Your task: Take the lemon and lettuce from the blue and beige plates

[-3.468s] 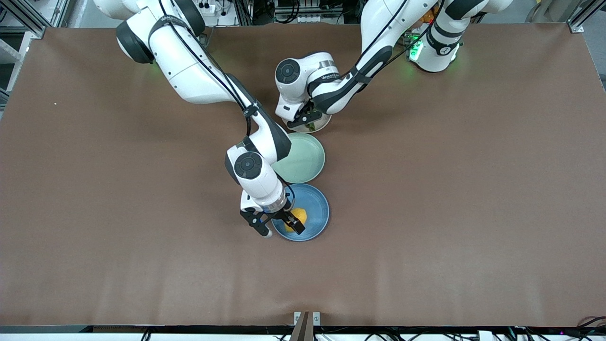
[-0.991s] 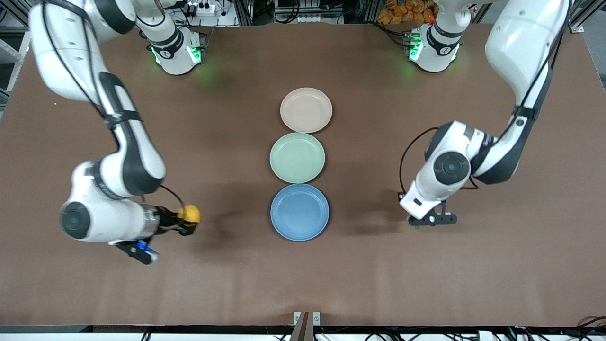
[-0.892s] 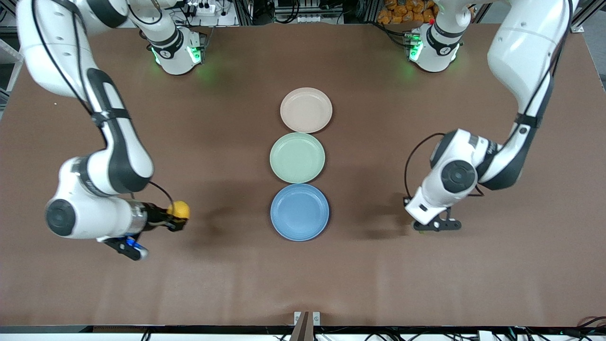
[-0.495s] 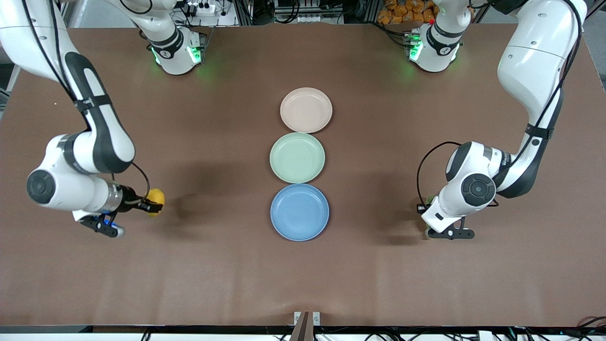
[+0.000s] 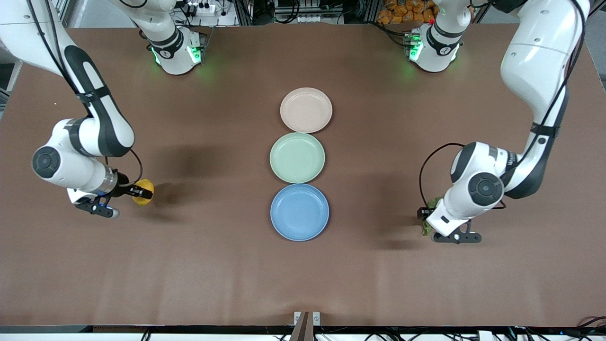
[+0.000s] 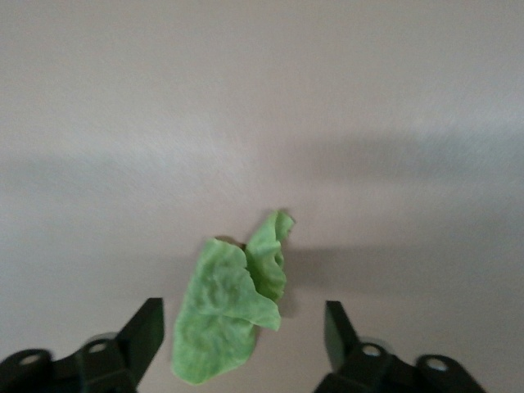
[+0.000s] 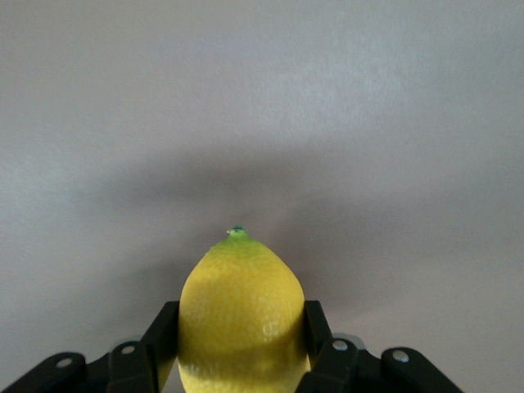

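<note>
The blue plate (image 5: 299,212) and the beige plate (image 5: 306,110) are both bare in the middle of the table. My right gripper (image 5: 141,192) is shut on the yellow lemon (image 5: 143,199) low over the table toward the right arm's end. In the right wrist view the lemon (image 7: 241,286) sits tip outward in my right gripper (image 7: 241,318). My left gripper (image 5: 423,219) is low over the table toward the left arm's end. In the left wrist view it (image 6: 243,323) is open, with the green lettuce (image 6: 225,315) lying between the fingers and touching neither. A bit of lettuce (image 5: 425,228) shows beside the hand.
A pale mint green plate (image 5: 297,157) lies bare between the beige and blue plates. The three plates form a line running from the robots' bases toward the front camera. The brown table spreads wide around both grippers.
Both arms have swung outward from the plates. The right gripper carried the lemon toward the right arm's end. The left gripper moved with the lettuce toward the left arm's end and up.
</note>
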Available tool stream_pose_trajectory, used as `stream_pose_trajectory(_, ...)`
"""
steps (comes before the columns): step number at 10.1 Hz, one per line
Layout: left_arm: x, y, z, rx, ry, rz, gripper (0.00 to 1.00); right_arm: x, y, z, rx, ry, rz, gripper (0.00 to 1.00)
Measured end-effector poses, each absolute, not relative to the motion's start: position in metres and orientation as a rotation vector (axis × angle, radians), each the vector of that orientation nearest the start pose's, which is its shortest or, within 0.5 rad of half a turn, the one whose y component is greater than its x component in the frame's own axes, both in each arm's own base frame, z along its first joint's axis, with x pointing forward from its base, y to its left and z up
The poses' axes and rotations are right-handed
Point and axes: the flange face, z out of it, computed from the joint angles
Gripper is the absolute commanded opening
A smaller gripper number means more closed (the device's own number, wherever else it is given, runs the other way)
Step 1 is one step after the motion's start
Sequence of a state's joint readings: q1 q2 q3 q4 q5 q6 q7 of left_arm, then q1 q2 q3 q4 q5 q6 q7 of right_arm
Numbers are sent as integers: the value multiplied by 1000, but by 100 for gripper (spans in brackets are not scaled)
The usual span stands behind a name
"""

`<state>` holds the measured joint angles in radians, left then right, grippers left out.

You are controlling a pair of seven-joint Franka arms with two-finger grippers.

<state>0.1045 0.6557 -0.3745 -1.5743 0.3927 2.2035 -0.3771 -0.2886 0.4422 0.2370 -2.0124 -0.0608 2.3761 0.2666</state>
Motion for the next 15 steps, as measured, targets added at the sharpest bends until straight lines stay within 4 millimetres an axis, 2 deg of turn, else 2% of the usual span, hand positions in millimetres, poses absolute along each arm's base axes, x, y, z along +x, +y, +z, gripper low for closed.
stream_pose_trajectory(2, 691, -131, 349, -3027, 172, -220, 100, 594, -36, 230, -3053, 452, 117, 100)
stream_pose_trajectory(4, 685, -101, 419, -3106, 109, -280, 100, 594, -39, 231, -3052, 461, 114, 100)
stream_pose_trajectory(5, 679, -86, 448, -3140, 81, -285, 100, 594, -40, 232, -3052, 462, 113, 100)
stream_pose_trajectory(6, 671, -74, 471, -3142, 76, -279, 100, 594, -40, 233, -3053, 461, 115, 100)
stream_pose_trajectory(8, 654, -67, 510, -3120, 134, -272, 100, 597, -39, 248, -3060, 457, 164, 100)
stream_pose_trajectory(9, 643, -69, 529, -3105, 156, -261, 100, 604, -40, 268, -3065, 453, 203, 100)
stream_pose_trajectory(11, 621, -74, 559, -3107, 150, -225, 100, 620, -39, 316, -3075, 444, 161, 100)
stream_pose_trajectory(13, 609, -78, 579, -3119, 136, -244, 100, 630, -43, 383, -3096, 392, 174, 100)
stream_pose_trajectory(15, 603, -72, 582, -3121, 107, -204, 100, 639, -49, 452, -3111, 322, 145, 100)
